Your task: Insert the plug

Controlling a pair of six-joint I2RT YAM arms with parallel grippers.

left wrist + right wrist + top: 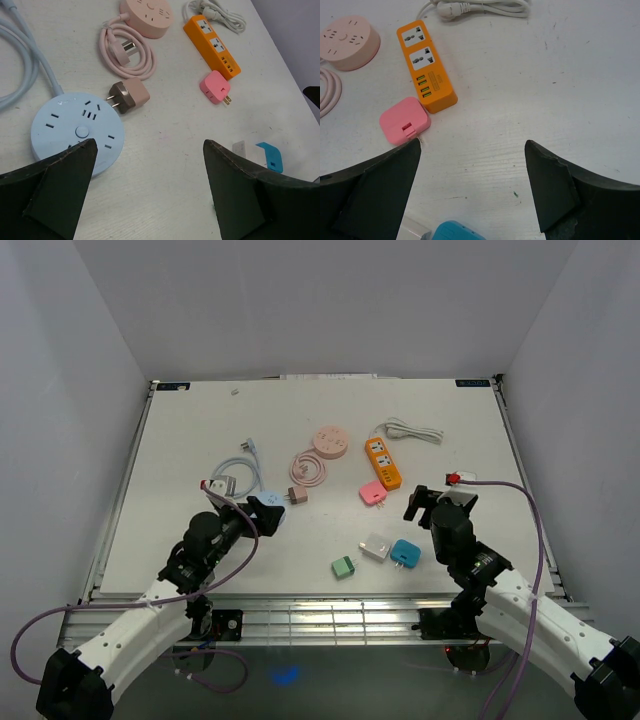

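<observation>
A dusty-pink plug [129, 96] lies prongs-first beside the light blue round socket hub [77, 132]; both show in the top view, the plug [297, 495] and the hub [271, 510]. My left gripper [149, 144] is open and empty, hovering over the hub [248, 512]. A pink round hub [329, 442] with its coiled cord and plug [125, 47] lies further back. The orange power strip [426, 70] and a pink adapter [405, 120] lie ahead of my right gripper [472, 144], which is open and empty [425, 502].
A white adapter [375, 547], a blue adapter [405, 553] and a green adapter [343, 567] lie near the front edge between the arms. A white cord [412, 430] lies behind the orange strip. A light blue cable [240, 465] loops at the left.
</observation>
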